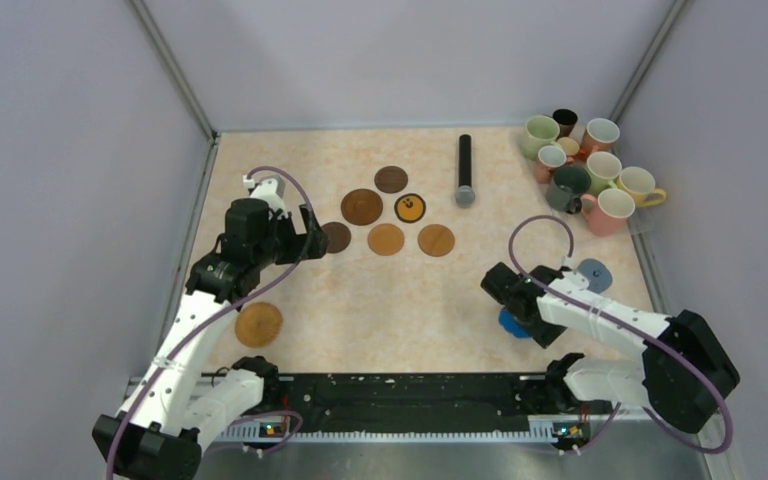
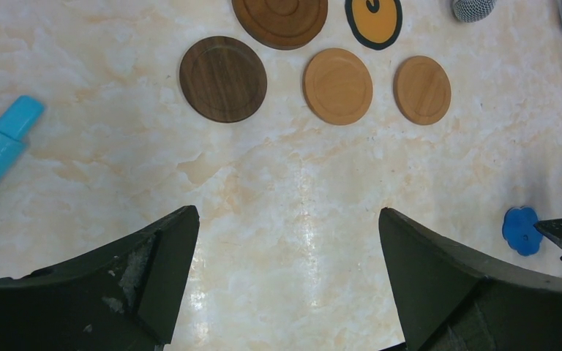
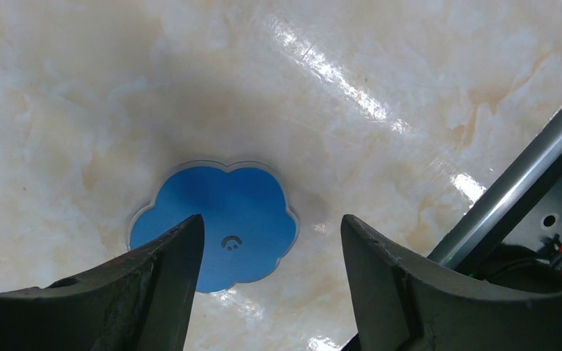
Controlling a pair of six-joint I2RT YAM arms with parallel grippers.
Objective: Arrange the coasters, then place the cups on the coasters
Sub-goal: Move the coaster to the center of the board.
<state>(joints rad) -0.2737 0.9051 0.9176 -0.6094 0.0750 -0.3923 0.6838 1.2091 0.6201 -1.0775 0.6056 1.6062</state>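
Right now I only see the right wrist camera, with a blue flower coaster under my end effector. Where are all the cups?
Observer: The cups stand bunched in the far right corner, none on a coaster.
Operator: Is there another coaster close to me?
Observer: Yes, a grey-blue coaster lies just beyond the right arm, toward that corner.
Operator: What's the other arm doing?
Observer: The left end effector hangs open over the table, near a dark brown coaster.
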